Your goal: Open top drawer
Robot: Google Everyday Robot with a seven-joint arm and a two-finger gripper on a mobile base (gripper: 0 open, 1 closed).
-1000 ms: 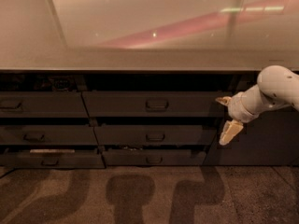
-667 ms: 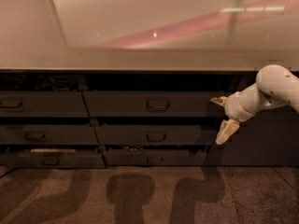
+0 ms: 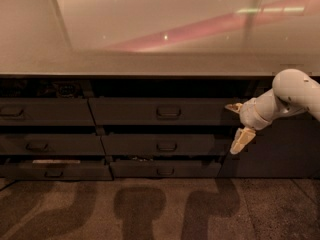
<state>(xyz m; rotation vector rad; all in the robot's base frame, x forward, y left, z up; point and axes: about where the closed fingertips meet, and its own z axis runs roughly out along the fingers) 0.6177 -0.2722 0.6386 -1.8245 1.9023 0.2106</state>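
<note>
- The top drawer [image 3: 125, 112] is the big dark grey one, right under the edge of the table [image 3: 150, 66]. It looks shut or almost shut.
- Its small handle [image 3: 169, 112] sits in the middle of the top drawer's front. The handle is a little loop lying sideways, and the front is long from side to side too.
- The pincer [image 3: 231, 128] is at the right end of the top drawer, just in front of it. It hangs off the white arm [image 3: 295, 91], which comes in from the right of the top drawer.
- The pincer is open and holds nothing. One finger is up by the top drawer's front and the other points down past its bottom edge.
- The handle is to the left of the pincer in the picture, at about the same height as the upper finger. They are well apart.
- I think the pincer must slide left along the top drawer to the handle, grab it, then pull.
- There is only one arm, so it does the job.
</note>
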